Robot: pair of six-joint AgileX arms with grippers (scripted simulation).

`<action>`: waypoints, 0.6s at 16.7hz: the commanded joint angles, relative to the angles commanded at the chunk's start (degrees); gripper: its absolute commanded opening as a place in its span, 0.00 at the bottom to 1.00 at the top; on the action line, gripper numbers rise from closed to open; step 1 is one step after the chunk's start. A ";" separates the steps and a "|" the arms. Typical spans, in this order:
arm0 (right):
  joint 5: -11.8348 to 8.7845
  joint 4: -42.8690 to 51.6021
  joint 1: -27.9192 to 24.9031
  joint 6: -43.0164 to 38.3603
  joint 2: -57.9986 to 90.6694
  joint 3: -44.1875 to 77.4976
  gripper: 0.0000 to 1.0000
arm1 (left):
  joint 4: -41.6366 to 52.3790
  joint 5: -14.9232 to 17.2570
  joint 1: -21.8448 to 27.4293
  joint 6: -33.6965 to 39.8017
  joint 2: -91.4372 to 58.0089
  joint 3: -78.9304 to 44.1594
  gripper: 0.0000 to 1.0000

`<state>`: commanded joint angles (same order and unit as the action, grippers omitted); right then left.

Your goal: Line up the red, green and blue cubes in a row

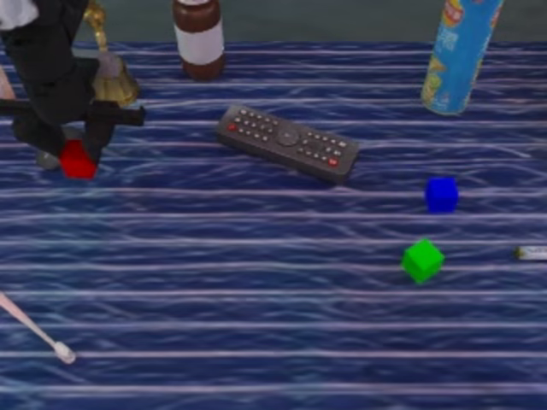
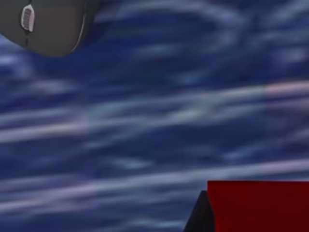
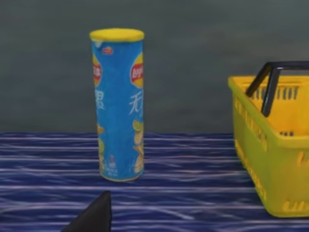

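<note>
Left gripper (image 1: pixel 79 158) clamped on red cube (image 1: pixel 78 160) at counter's left, green cube (image 1: pixel 422 260) near blue cube (image 1: pixel 442 194) at right, right gripper's state impossible to tell.

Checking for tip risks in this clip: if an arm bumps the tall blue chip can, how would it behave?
The chip can stands tall on a narrow base, so a high sideways bump would probably tip it. Its round wall suggests it would then roll. It looks stiff, likely light for its size.
</note>
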<state>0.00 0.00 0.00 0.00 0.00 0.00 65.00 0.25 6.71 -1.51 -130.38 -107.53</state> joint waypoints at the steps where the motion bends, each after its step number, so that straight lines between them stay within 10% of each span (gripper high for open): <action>1: 0.00 0.00 0.00 0.00 0.00 0.00 1.00 | -0.01 -0.01 0.13 0.14 0.05 0.07 0.00; 10: 0.00 0.00 0.00 0.00 0.00 0.00 1.00 | -1.80 -1.10 18.26 24.01 9.33 12.07 0.00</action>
<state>0.00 0.00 0.00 0.00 0.00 0.00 63.20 -0.86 24.97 22.50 -121.05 -95.46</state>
